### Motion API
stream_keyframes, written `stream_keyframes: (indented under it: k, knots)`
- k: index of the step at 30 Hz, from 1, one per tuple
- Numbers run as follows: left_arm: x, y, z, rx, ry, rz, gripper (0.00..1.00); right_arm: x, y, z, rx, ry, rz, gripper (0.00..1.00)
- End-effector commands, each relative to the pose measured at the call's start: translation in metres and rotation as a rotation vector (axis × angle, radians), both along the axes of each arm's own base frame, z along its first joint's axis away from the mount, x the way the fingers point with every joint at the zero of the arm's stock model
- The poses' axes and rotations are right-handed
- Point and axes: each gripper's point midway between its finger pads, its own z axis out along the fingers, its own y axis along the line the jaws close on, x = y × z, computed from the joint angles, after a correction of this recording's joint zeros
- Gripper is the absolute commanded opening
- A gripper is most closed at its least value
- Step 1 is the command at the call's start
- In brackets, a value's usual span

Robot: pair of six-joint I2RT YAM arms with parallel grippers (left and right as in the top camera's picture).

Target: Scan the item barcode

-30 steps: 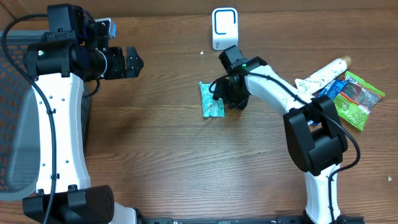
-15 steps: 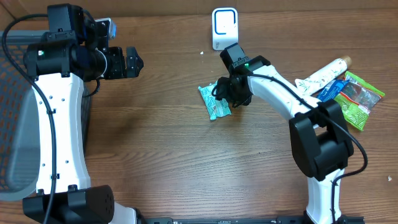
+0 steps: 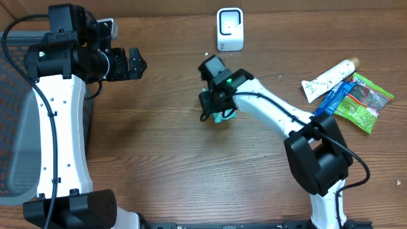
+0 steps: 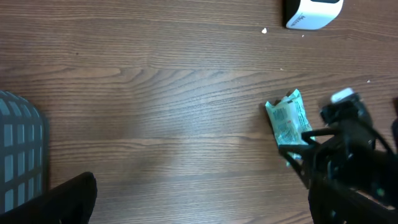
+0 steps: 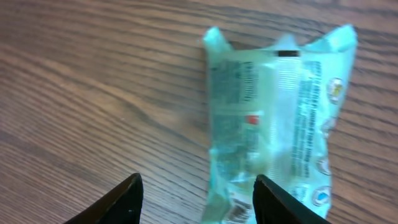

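The item, a teal plastic packet with small print, lies flat on the wood table. My right gripper hovers low over its near end with the jaws apart. One finger sits over the packet and the other over bare wood, and nothing is clamped. In the overhead view the right gripper covers most of the packet. The left wrist view shows the packet beside the right arm. A white barcode scanner stands at the back of the table. My left gripper hangs open and empty at the far left.
A white tube, a blue packet and a green packet lie at the right. A grey mesh basket stands at the left edge. The scanner shows at the top of the left wrist view.
My right gripper has swung left across the packet and now covers it from above; the packet has shifted slightly toward the front. The left arm has not moved.
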Motion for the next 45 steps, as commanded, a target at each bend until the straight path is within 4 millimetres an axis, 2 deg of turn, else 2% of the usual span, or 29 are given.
stream_keyframes:
  k: [1, 14, 21, 28, 36, 45]
  knots:
    - [0.002, -0.001, 0.0, 0.002, -0.007, -0.021, 1.0, 0.006, 0.0, 0.018, -0.019, -0.082, 0.034, 0.57]
    - [0.002, -0.001, 0.0, 0.002, -0.007, -0.021, 1.0, 0.002, 0.007, 0.018, -0.035, -0.105, 0.112, 0.58]
    - [0.002, -0.001, 0.0, 0.002, -0.007, -0.021, 1.0, 0.005, 0.003, 0.018, -0.088, -0.14, 0.194, 0.58]
    - [0.002, -0.001, 0.0, 0.002, -0.006, -0.021, 0.99, 0.014, -0.015, 0.018, -0.212, -0.2, 0.235, 0.59]
    - [0.002, -0.001, 0.0, 0.002, -0.007, -0.021, 1.0, 0.013, -0.017, 0.008, -0.245, -0.189, 0.29, 0.63]
    - [0.002, -0.001, 0.0, 0.002, -0.007, -0.021, 1.0, 0.011, -0.013, 0.003, -0.222, -0.179, 0.291, 0.63]
